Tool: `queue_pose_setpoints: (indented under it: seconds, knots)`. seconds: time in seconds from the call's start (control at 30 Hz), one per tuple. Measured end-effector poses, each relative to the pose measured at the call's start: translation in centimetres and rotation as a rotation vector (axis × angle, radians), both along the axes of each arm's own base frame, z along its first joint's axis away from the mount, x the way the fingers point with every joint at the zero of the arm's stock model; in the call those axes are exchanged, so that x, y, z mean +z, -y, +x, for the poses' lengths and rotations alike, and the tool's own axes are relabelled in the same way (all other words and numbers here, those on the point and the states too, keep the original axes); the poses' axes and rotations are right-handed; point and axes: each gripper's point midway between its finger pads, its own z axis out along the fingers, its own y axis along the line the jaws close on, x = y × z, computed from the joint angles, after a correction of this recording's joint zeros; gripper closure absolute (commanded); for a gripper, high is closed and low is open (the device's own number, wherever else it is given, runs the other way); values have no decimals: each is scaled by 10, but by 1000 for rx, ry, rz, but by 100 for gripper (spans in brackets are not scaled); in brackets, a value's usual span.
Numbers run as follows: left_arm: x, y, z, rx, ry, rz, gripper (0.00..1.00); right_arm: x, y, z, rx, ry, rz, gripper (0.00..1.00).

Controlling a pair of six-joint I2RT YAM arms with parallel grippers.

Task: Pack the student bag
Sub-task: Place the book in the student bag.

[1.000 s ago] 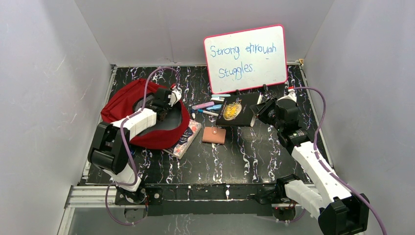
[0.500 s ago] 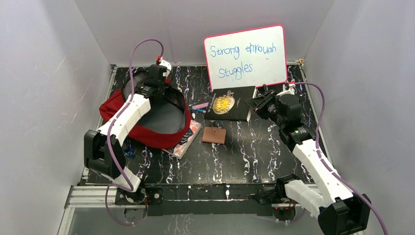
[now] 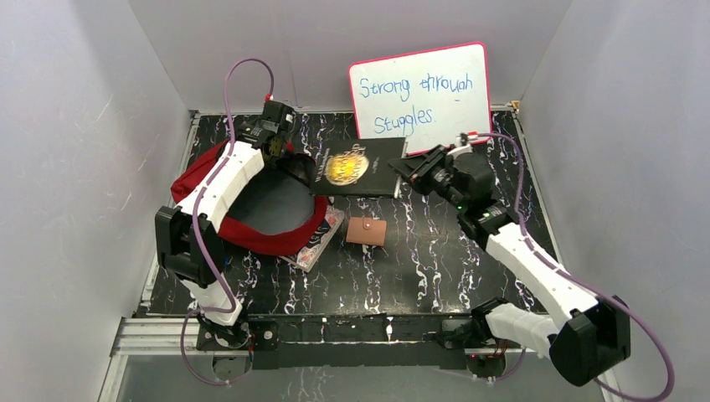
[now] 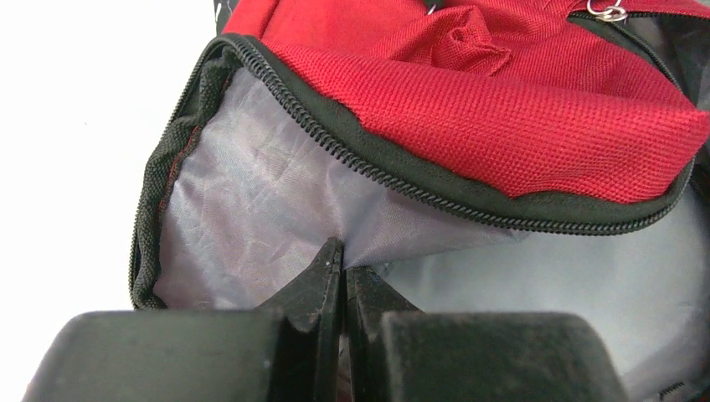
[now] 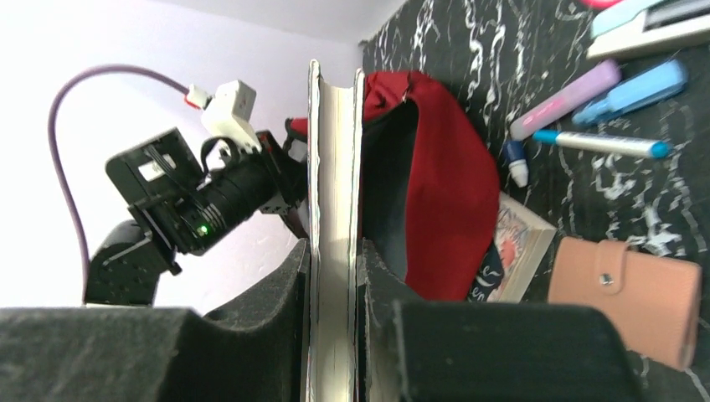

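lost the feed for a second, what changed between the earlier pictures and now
The right end effector, shut on the black book, carried it left from below the whiteboard to the open mouth of the student bag. The left end effector, pinching the bag's lining, moved from over the bag toward the far wall, pulling the opening up. The tan wallet, the whiteboard and the paperback under the bag stayed put.

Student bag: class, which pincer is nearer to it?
Left. The left pincer pinches the student bag's lining; the right pincer, gripping the black book, hangs apart beside it.
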Motion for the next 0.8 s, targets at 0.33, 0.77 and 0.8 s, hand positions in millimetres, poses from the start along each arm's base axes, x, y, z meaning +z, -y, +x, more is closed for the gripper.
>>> queue_pose_setpoints:
  seconds: [0.33, 0.77, 0.8]
  knots:
    - [-5, 2, -16, 63, -45, -54, 100, -31, -94, -22, 124, -65, -52, 100]
    - [16, 13, -24, 109, -38, -163, 100, -78, -145, 13, -11, -130, -105, 100]
    - [20, 14, -25, 113, -35, -175, 100, -80, -151, 14, -12, -127, -105, 100]
